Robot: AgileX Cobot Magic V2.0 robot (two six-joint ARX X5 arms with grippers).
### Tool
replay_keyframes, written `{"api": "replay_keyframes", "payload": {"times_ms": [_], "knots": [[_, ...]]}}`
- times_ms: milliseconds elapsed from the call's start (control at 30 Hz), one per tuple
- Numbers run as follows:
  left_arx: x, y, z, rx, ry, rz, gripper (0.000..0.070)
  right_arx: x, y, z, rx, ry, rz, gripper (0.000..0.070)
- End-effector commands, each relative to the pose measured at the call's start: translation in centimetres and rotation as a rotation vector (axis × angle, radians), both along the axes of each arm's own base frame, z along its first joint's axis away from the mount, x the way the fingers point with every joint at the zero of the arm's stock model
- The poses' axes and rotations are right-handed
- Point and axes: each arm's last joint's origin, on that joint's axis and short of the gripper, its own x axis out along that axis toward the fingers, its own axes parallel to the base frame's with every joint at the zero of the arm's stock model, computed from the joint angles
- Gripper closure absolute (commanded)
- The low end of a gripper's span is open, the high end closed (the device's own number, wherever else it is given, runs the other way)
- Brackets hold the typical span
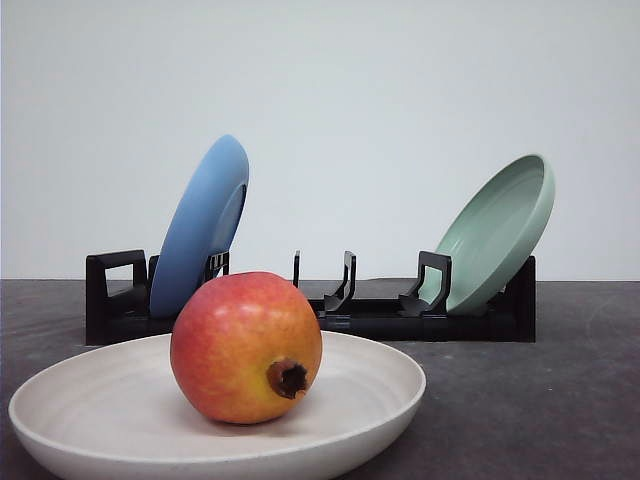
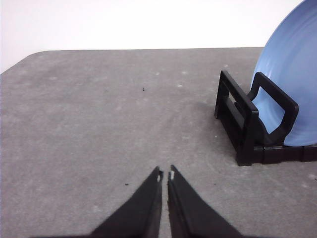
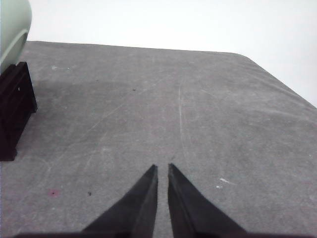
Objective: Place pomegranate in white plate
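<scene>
Pomegranate (image 1: 246, 347) inside white plate (image 1: 90, 405), off the rim.

Black dish rack (image 1: 330, 305) with blue plate (image 1: 200, 225) and green plate (image 1: 498, 232) blocks the rear; bare table (image 1: 530, 400) lies right of the white plate (image 1: 90, 415).

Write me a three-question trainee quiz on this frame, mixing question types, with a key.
1. True or false: the red-orange round pomegranate rests inside the shallow off-white plate.
2. Multiple choice: the black slotted rack holds which plates? A) blue round plate and pale green round plate; B) two white plates; C) none.
3. Fill in: the left gripper and right gripper both hang over the grey tabletop with fingers nearly ____.

Key: 1 true; 2 A; 3 closed.
</scene>
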Motion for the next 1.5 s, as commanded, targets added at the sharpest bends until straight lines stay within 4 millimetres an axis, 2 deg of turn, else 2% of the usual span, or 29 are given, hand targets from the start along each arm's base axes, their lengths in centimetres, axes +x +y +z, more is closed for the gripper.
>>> {"api": "replay_keyframes", "payload": {"times_ms": [0,1467], "knots": [[0.03,-0.01,-0.33,0.003,0.011,-0.007,0.0700,0.03,-0.03,0.01,0.015,-0.013,-0.006,0.0665],[0.03,-0.01,-0.33,0.003,0.011,-0.007,0.0700,0.03,-0.03,0.01,0.015,-0.013,-0.006,0.0665]]}}
